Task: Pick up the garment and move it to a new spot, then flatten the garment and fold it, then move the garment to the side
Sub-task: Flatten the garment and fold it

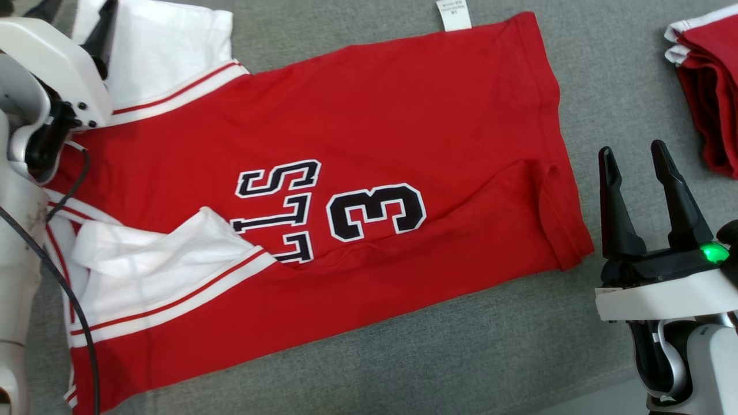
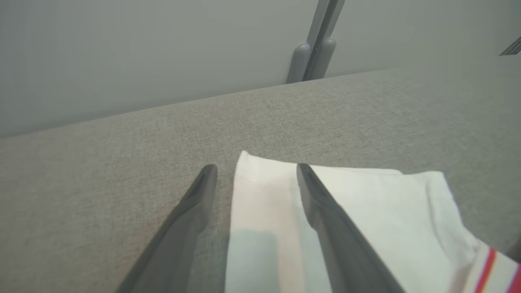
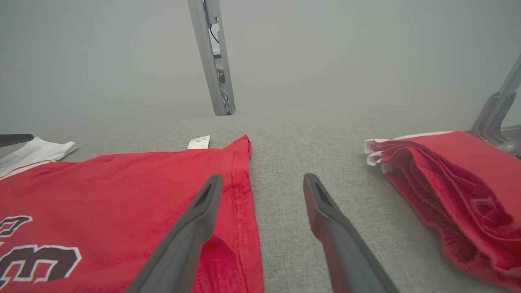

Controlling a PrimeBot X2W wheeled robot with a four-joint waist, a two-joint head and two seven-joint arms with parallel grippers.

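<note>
I judge flattening the garment [image 1: 357, 115] in hand: my left tool [image 2: 256, 171] and right tool [image 1: 634, 155] stand wide, empty; next, spread its crumpled sleeve [image 1: 167, 248].

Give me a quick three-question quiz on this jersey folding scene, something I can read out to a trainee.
1. True or false: the right claw is shut on the red jersey.
2. Which large digit is printed on the jersey? A: 3. B: 7. C: 9.
3. Fill in the blank: the folded red pile lies to the robot's ____ of the jersey.

Key
1. False: it stands open and holds nothing, off the jersey's hem.
2. A.
3. Right.
</note>
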